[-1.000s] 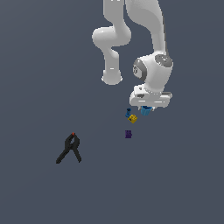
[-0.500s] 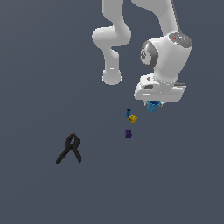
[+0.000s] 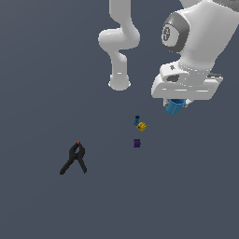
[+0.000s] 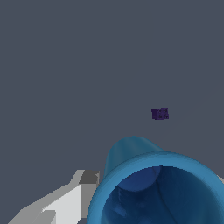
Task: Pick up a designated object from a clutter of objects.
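Observation:
The bright-blue cup (image 3: 175,107) hangs under my gripper (image 3: 177,103), lifted off the floor at the exterior view's right. The gripper is shut on it. In the wrist view the cup (image 4: 157,188) fills the near field, rim toward the camera, with one grey fingertip (image 4: 87,178) beside it. The remaining clutter of objects lies below and toward the exterior view's left: a yellow cube (image 3: 142,126), a tiny dark-blue piece (image 3: 137,119) touching it, and a small purple block (image 3: 137,143).
A black spring clamp (image 3: 74,158) with a red tip lies on the grey floor at the exterior view's left. The arm's white base (image 3: 119,83) stands behind the clutter. The purple block (image 4: 160,113) also shows in the wrist view.
The gripper has risen and moved toward the exterior view's right, carrying the blue cup up and away from the yellow cube. The other items have not moved.

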Controlling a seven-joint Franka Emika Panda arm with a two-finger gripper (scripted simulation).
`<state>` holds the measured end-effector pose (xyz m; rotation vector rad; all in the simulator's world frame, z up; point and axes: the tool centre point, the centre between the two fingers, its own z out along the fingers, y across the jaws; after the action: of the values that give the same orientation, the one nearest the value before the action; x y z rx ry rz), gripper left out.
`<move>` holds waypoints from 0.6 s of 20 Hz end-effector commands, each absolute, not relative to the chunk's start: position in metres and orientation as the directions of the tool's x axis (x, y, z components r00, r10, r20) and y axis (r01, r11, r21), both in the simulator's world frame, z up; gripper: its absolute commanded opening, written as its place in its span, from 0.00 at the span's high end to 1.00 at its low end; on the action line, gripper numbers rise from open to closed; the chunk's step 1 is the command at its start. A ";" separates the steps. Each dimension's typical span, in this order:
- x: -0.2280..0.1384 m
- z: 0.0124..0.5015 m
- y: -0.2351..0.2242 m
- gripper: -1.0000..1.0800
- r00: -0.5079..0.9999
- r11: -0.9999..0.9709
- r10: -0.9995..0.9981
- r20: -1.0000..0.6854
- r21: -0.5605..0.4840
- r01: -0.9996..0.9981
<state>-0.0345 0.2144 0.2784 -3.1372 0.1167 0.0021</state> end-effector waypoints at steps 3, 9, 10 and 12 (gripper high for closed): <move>-0.016 0.314 0.218 1.00 0.997 -0.997 -0.075 -0.001 -0.002 -0.075; 0.005 0.354 0.224 1.00 0.997 -0.997 -0.075 -0.001 -0.001 -0.075; 0.009 0.360 0.224 1.00 0.997 -0.997 -0.075 0.000 -0.001 -0.075; 0.014 0.370 0.226 1.00 0.997 -0.997 -0.075 0.000 -0.001 -0.075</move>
<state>0.0098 0.2246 0.3615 -3.1386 0.1185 0.0012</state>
